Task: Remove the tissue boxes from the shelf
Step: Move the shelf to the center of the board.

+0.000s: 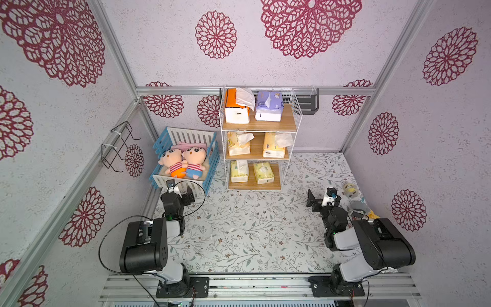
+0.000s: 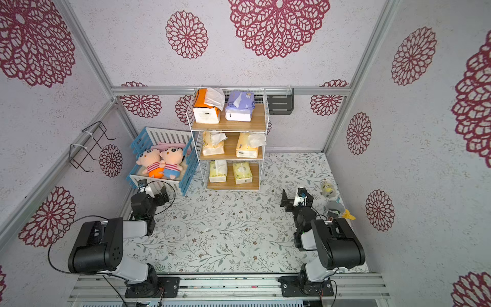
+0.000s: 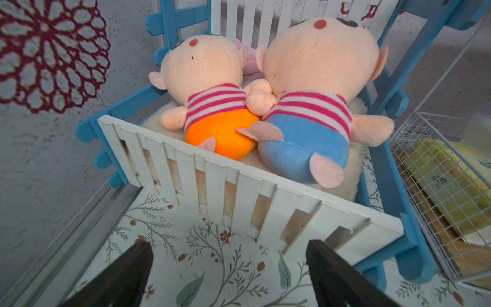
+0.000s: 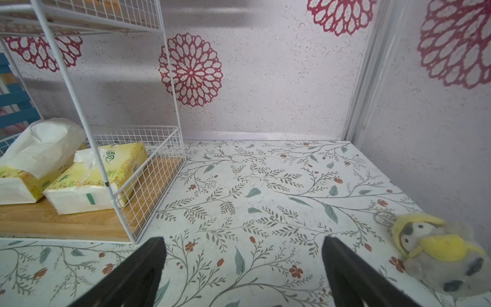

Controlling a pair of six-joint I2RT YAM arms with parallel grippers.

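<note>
Shelf (image 4: 53, 220), penguin toy (image 4: 438, 252) in right wrist view — dolls (image 3: 313, 79) in left wrist view

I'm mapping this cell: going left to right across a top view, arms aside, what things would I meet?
From the left: black wire wall rack → blue-and-white crate → shelf → small yellow-hooded plush.

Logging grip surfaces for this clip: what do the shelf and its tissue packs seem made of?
Shelf: thin white-coated wire grid, probably metal; matte boards with wood grain, real or laminate unclear. Tissue packs: soft printed plastic film, judging by creases and sheen; white paper tissue protrudes from several.
</note>
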